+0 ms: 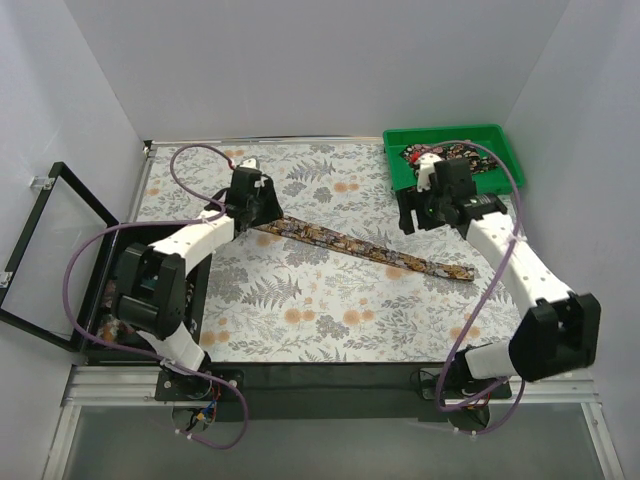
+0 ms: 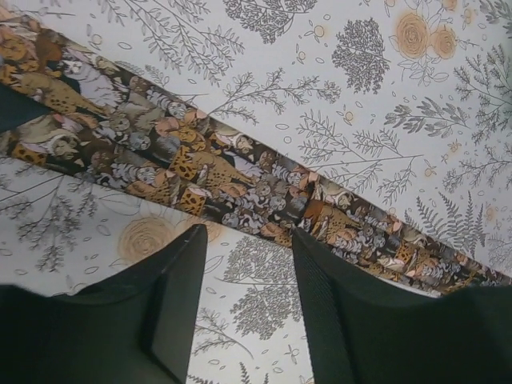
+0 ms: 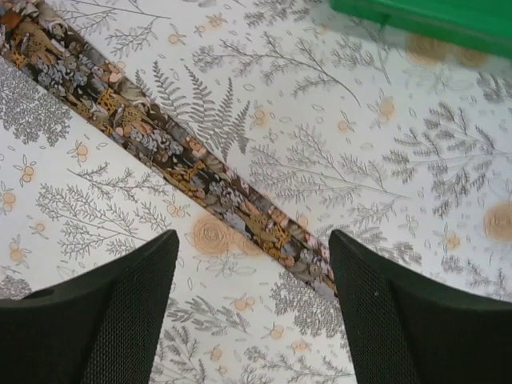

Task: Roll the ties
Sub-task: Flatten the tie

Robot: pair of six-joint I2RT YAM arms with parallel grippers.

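One tie (image 1: pixel 360 247) lies flat and unrolled, running diagonally across the fern-patterned cloth from the left-centre to the right. My left gripper (image 1: pixel 258 212) is open and empty, hovering over the tie's wide end. In the left wrist view the wide part of the tie (image 2: pixel 200 172) runs just beyond the gripper (image 2: pixel 248 240). My right gripper (image 1: pixel 425 218) is open and empty above the cloth near the narrow end. In the right wrist view the narrow part of the tie (image 3: pixel 200 172) passes between the spread fingers of the gripper (image 3: pixel 252 244). Another patterned tie (image 1: pixel 448 153) lies in the green tray.
A green tray (image 1: pixel 500 140) stands at the back right, its edge showing in the right wrist view (image 3: pixel 424 20). A black open-lidded box (image 1: pixel 50 250) stands at the table's left edge. White walls close in the back and both sides.
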